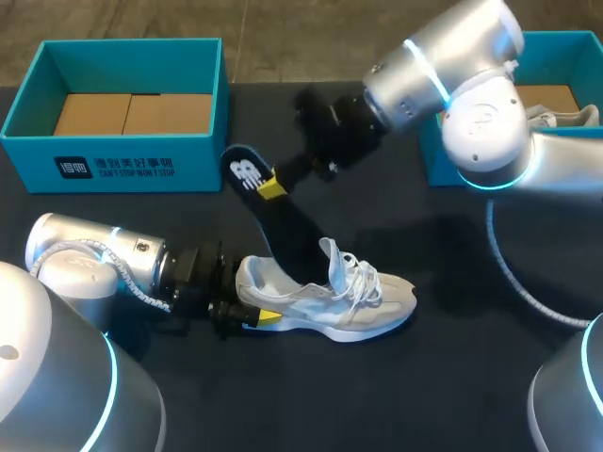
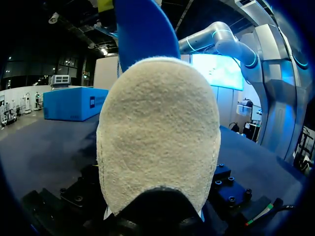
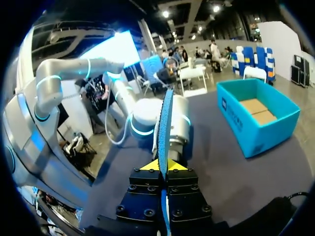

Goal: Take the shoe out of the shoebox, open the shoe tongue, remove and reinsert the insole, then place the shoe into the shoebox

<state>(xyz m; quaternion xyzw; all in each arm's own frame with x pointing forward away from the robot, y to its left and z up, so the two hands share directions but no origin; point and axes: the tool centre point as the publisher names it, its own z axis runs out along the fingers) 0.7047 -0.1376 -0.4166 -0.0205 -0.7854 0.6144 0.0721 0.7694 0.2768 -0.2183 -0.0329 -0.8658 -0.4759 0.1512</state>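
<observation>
Cream suede and mesh make up the shoe [image 1: 330, 301], which stands upright on the dark counter [image 1: 452, 377], well apart from the teal shoebox [image 1: 122, 162] behind it. The left claw [image 1: 247, 318] clamps the heel from the rear; in the left wrist view the heel [image 2: 157, 132] fills the space ahead of that claw. The dark insole [image 1: 273, 226] slants up out of the shoe's mouth, its front end down inside beside the raised tongue [image 1: 332, 256] and its rear end pinched narrowly in the right claw [image 1: 270, 185]. The right wrist view shows the insole edge-on [image 3: 165, 123] between the yellow tips [image 3: 149, 166]. The step in hand looks like passing the insole through the opening; whether it is going out or in cannot be told. Either way, the insole should probably travel along its own length, in line with the shoe, so it does not buckle or snag on the tongue and laces [image 1: 363, 278]. The heel hold should resist the pull so the shoe neither tips nor slides.
</observation>
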